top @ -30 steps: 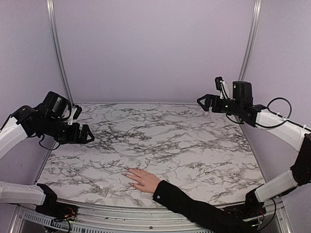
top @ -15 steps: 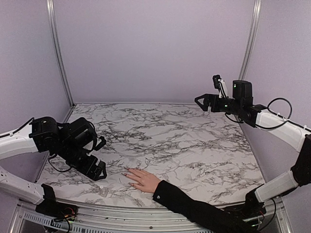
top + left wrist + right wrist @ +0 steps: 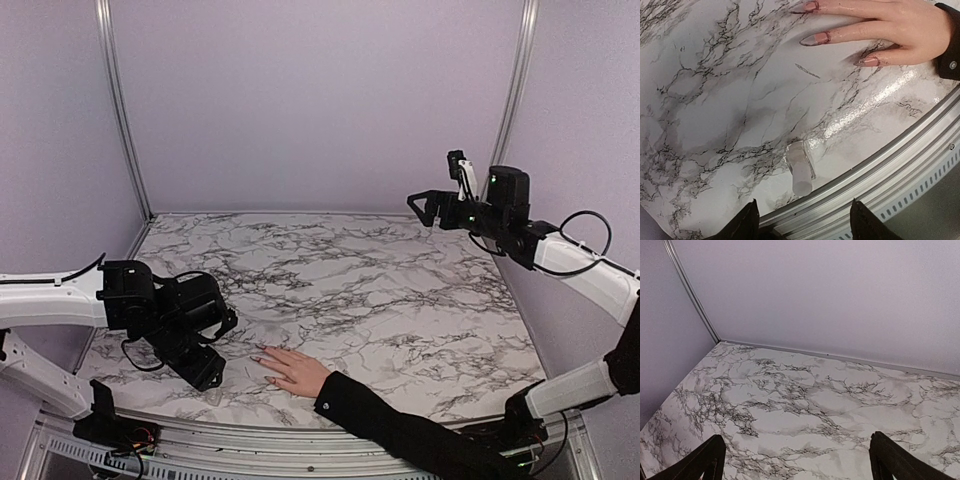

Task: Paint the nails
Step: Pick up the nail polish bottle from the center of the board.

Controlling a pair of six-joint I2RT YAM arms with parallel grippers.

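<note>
Nearest the arms' bases, a metal rail (image 3: 890, 165) edged the marble-patterned bench (image 3: 350, 290). Just inside it the left gripper (image 3: 804, 222) hung low over the near-left corner. Its jaws stood apart with nothing between them. Directly ahead of the jaws, just beside the rail, a small clear tube (image 3: 800, 167) stood upright. Its long axis pointed roughly up at the gap between the jaws. What the tube was could not be told from these views.

Beyond the tube and off to the right, a pale hand (image 3: 295, 372) rested flat on the bench, reaching in from the near-right edge in a black sleeve (image 3: 400, 425). Its fingers ran leftward across the bench, so the nails (image 3: 820, 38) sat at the end facing the left arm. Three showed in the left wrist view, each with a dull pinkish tint. Whether that was paint could not be told.

The coming move probably turned on this line-up of jaws, then tube, then fingertips, with the finger axes lying across the left arm's reach. The left arm was plainly the nearer one. The tube and the hand were well apart, so a grasp there should not have touched the fingers.

Far back on the right, the right gripper (image 3: 801, 462) was held high above the far side of the bench, well away from the hand. Its jaws were spread wide and empty, facing bare marble and the back wall (image 3: 815, 290).
</note>
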